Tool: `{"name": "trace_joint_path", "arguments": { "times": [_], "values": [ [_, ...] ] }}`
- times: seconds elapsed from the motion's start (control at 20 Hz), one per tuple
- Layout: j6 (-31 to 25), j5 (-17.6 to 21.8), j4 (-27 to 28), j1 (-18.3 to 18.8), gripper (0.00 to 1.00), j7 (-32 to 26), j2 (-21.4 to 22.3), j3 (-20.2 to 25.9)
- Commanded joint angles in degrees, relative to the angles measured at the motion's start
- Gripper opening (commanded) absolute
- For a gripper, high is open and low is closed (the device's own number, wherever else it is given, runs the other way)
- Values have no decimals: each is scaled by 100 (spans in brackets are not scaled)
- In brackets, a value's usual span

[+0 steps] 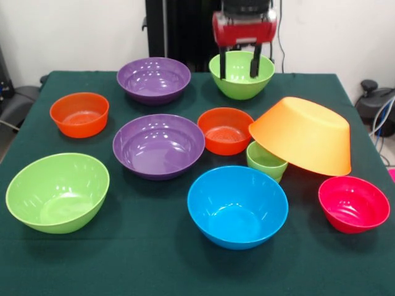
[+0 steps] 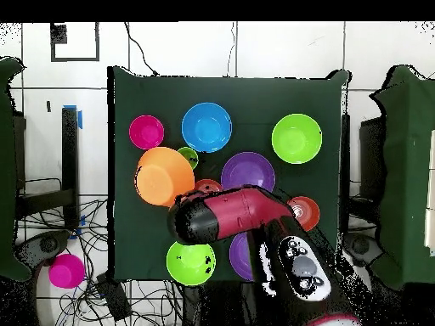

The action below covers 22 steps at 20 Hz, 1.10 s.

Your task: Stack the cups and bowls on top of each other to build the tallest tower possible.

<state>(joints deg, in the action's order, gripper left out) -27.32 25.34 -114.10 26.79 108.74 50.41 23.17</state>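
Note:
My gripper (image 1: 238, 66) is open, and its two dark fingers hang over the rim of the far light-green bowl (image 1: 242, 75) (image 2: 190, 262) without holding anything. The largest orange-yellow bowl (image 1: 302, 134) (image 2: 164, 176) lies upside down and tilted, leaning on one small light-green cup (image 1: 266, 160) (image 2: 188, 156). Upright on the green table are two purple bowls (image 1: 153, 79) (image 1: 158, 145), two orange-red bowls (image 1: 79, 114) (image 1: 225, 131), a near light-green bowl (image 1: 57, 192), a blue bowl (image 1: 237, 206) and a pink-red bowl (image 1: 353, 203). No other cup shows.
In the overhead view my red and black arm (image 2: 246, 216) covers part of one purple bowl (image 2: 240, 255) and one orange-red bowl (image 2: 206, 184). The table's edge (image 1: 345, 77) is close behind the far bowls. A pink object (image 2: 65, 270) lies off the table.

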Motion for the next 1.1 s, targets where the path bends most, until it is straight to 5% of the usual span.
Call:
{"name": "trace_joint_path", "arguments": {
  "times": [0.05, 0.2, 0.6, 1.1],
  "values": [
    [-460, -875, -741, 8, 100, 332, 1244, 380],
    [-111, -1050, -883, -35, 100, 362, 1456, 419],
    [1386, -735, -747, -384, 100, 782, 778, 190],
    [2692, -592, -682, -1073, 100, 1135, -105, -871]
  ]
}}
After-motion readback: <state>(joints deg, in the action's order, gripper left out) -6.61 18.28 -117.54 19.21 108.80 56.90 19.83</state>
